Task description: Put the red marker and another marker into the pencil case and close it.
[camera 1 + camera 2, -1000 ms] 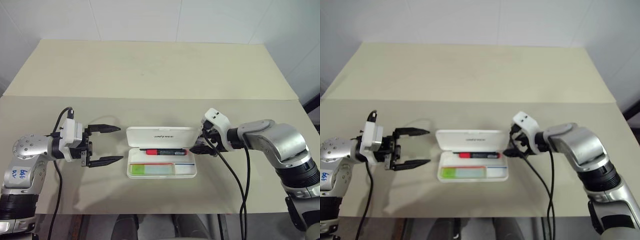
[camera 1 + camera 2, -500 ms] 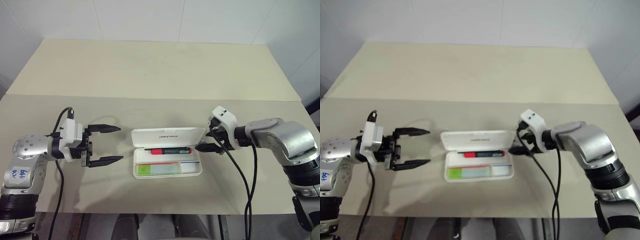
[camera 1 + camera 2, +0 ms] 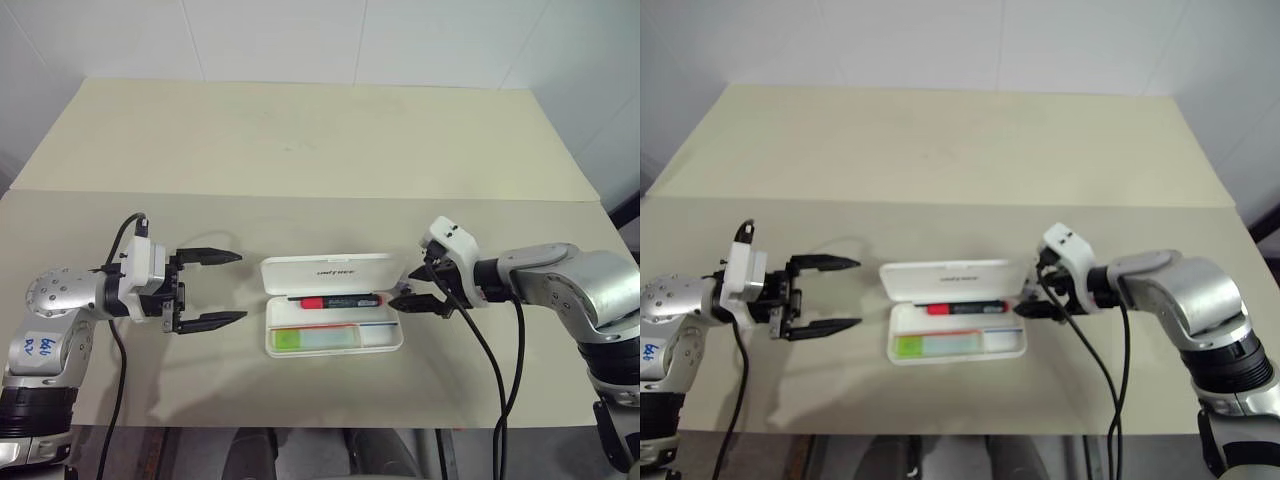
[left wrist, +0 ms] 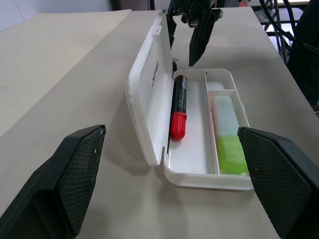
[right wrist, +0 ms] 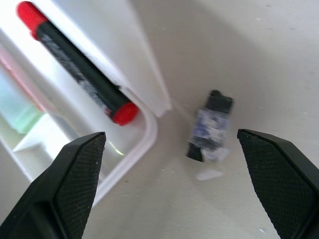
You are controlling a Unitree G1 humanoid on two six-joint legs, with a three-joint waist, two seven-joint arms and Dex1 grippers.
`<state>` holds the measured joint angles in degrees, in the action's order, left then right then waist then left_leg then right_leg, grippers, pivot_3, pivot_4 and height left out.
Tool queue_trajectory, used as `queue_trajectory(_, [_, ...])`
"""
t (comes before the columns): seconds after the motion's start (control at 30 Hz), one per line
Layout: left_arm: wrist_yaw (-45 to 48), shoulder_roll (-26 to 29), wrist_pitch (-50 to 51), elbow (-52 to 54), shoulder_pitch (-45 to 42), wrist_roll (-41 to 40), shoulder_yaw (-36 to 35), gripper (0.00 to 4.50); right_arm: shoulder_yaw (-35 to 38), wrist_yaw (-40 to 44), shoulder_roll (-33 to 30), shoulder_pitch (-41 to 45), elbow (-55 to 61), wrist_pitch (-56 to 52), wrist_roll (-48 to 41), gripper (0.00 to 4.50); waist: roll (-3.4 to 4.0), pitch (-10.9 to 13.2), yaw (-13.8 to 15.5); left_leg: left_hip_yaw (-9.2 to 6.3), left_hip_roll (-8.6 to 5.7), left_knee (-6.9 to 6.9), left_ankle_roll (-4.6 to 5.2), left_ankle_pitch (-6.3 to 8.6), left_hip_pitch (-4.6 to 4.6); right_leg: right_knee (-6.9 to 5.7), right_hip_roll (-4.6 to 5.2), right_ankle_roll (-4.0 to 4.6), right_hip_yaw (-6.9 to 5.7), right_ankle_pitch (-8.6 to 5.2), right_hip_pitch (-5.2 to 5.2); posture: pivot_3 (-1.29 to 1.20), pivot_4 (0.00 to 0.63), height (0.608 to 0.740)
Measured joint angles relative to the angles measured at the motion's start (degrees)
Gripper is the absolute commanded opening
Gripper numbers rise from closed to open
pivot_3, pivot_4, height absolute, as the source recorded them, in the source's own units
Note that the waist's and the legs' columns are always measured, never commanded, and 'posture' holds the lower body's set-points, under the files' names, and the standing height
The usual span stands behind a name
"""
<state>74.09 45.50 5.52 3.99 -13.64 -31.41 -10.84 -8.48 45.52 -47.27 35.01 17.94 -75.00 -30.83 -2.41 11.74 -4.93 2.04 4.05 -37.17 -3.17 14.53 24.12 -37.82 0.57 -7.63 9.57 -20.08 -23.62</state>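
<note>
From the head camera, the white pencil case [image 3: 334,305] lies open near the front middle of the beige bench [image 3: 300,150], its lid tilted up at the far side with dark print on it. The red marker [image 3: 340,301] lies lengthwise in the rear compartment, just below the lid. The green-capped highlighter [image 3: 312,339] lies in the front compartment, its lime cap toward the robot's left. The left claw [image 3: 222,288] hangs left of the case, well apart from it, pointing at it with fingers spread and nothing between them. The right claw [image 3: 418,292] sits just beside the case's right end, also spread and empty.

In the left wrist view, the case [image 4: 149,104] shows its raised lid and divided tray. The red marker [image 4: 178,107] rests against the lid side, and the highlighter [image 4: 228,139] is in the other long compartment. The right claw [image 4: 197,27] stands beyond the far end of the case.

In the right wrist view, the red marker [image 5: 77,69] lies inside the case's rounded corner [image 5: 144,134]. A small dark object [image 5: 209,124], too blurred to name, lies on the bench beside that corner.
</note>
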Motion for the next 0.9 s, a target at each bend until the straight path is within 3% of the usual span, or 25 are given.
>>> queue_trajectory(0.5, [-0.08,0.00,0.00,0.01,0.00,0.00,0.09,4.50,0.00,-0.89,-1.13,-0.05,-4.71,3.57,2.10,4.48,0.00,0.00,0.01,0.00,0.00,0.02,0.00,0.00,0.00,0.00,0.00,0.00,0.01,0.00,-0.01,0.00,0.150,0.740])
queue_trajectory(0.9, [-0.16,-0.01,0.00,0.04,0.00,0.00,0.09,4.50,-0.46,-2.69,2.39,-0.33,-4.82,4.25,3.19,4.48,-0.02,-0.02,-0.14,0.00,0.00,-0.02,0.00,0.00,-0.02,-0.03,-0.01,0.00,0.01,0.00,0.01,0.00,0.150,0.740])
